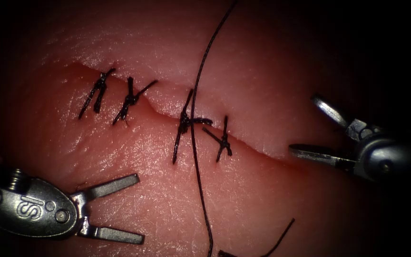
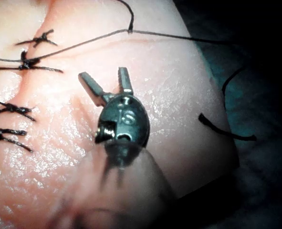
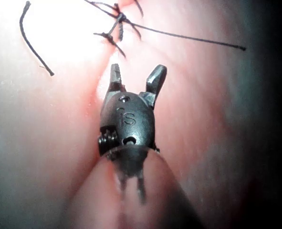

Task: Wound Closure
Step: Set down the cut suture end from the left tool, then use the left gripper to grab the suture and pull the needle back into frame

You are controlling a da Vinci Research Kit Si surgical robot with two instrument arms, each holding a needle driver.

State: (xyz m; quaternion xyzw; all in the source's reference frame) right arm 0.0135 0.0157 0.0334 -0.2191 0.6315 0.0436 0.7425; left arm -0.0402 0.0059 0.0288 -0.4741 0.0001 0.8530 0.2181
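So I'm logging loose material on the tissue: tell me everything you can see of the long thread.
The long thread is one thin, dark strand lying slack on the tissue. In the endoscope view it curves down from the top, crosses the cut beside the third stitch, and runs off the bottom. Neither the left tool nor the right tool holds it; both stand open and apart from it.

Pink tissue [image 1: 272, 81], its slanting cut [image 1: 258, 151] closed by four dark stitches [image 1: 185, 123], loose thread [image 1: 197, 143] across
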